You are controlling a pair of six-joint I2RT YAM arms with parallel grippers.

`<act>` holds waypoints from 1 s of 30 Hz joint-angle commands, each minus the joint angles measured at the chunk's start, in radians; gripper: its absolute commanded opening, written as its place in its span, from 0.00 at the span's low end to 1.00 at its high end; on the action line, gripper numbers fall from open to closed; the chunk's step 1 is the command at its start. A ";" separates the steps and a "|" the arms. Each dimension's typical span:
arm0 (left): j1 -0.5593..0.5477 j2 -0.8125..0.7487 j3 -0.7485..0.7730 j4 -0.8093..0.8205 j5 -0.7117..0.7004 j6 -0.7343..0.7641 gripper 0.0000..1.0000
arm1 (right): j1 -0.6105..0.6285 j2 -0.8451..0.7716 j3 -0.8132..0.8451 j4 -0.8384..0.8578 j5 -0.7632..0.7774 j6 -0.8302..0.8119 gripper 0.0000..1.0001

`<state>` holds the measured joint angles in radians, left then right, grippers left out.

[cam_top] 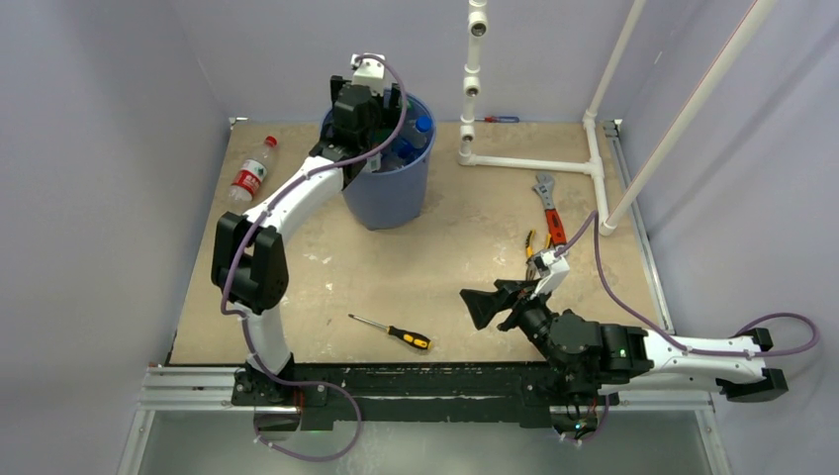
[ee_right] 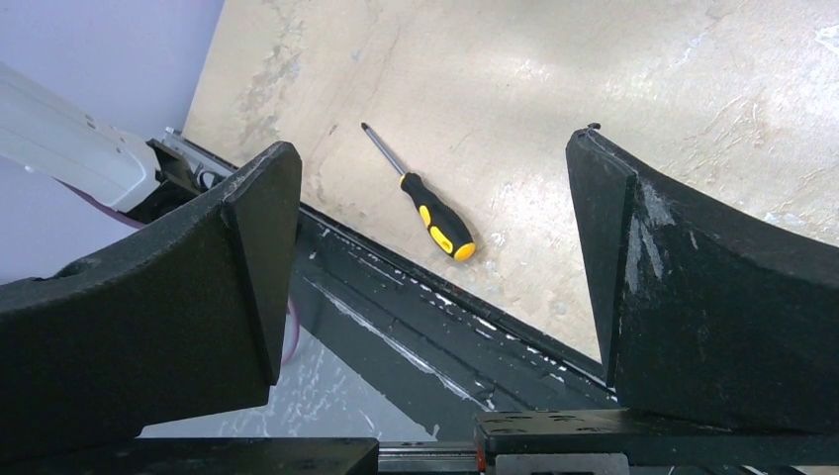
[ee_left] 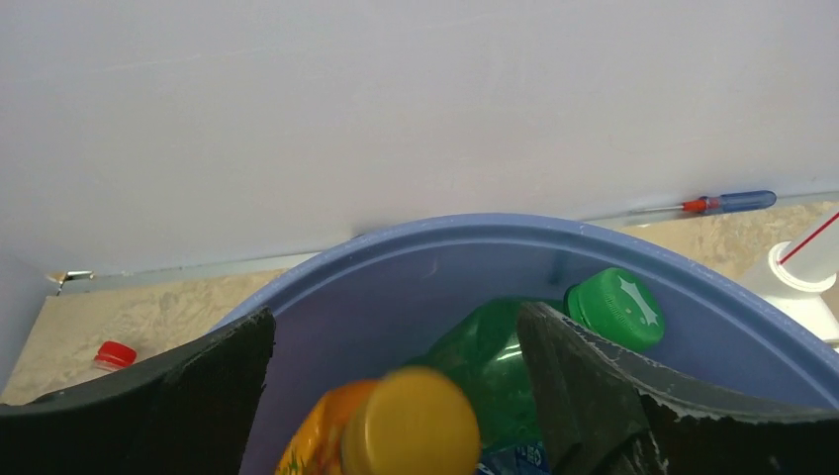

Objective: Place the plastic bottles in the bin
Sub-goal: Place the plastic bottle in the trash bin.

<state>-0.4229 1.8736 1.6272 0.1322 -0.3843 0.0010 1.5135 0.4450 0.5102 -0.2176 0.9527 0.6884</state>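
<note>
Your left jaws stand open over the bin (cam_top: 391, 203), and a blurred orange bottle (ee_left: 396, 435) sits between them inside the rim, beside a green bottle (ee_left: 495, 356). I take this as the release. Next, lift clear and reach for the red-labelled bottle (cam_top: 250, 174) lying on the bench (cam_top: 445, 267), well apart on the far left. Your right jaws are wide open and empty above the screwdriver (ee_right: 435, 213). The left arm (cam_top: 297, 193) hides much of the bin's mouth, so you can't count what's inside.

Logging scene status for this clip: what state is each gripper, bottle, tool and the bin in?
bin: upright, bottles inside
left gripper: open, over the bin
right gripper: open, empty
green bottle: capped, lying in the bin
orange bottle: capped, blurred, between the left jaws
red-label bottle: lying on the table
screwdriver: lying on the table
</note>
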 commanded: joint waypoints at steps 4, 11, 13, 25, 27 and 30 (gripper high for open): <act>0.001 -0.125 0.032 -0.048 0.014 -0.065 0.97 | 0.002 -0.006 0.027 0.014 0.026 0.008 0.96; 0.001 -0.378 -0.113 -0.054 -0.083 -0.162 0.99 | 0.002 -0.015 0.026 0.034 0.008 -0.004 0.96; 0.001 -0.468 -0.165 -0.086 -0.124 -0.194 0.99 | 0.003 -0.019 0.017 0.036 0.003 -0.002 0.96; 0.243 -0.651 -0.451 -0.299 -0.165 -0.395 0.99 | 0.003 -0.070 -0.070 0.071 -0.055 0.043 0.96; 0.349 -0.629 -0.471 -0.333 -0.105 -0.481 0.99 | 0.003 -0.080 -0.081 0.080 -0.066 0.045 0.96; 0.412 -0.578 -0.485 -0.339 -0.093 -0.561 0.99 | 0.003 -0.092 -0.101 0.102 -0.081 0.043 0.96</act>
<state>-0.0887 1.2640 1.1584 -0.1452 -0.5358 -0.3889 1.5135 0.3733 0.4282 -0.1764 0.8963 0.7143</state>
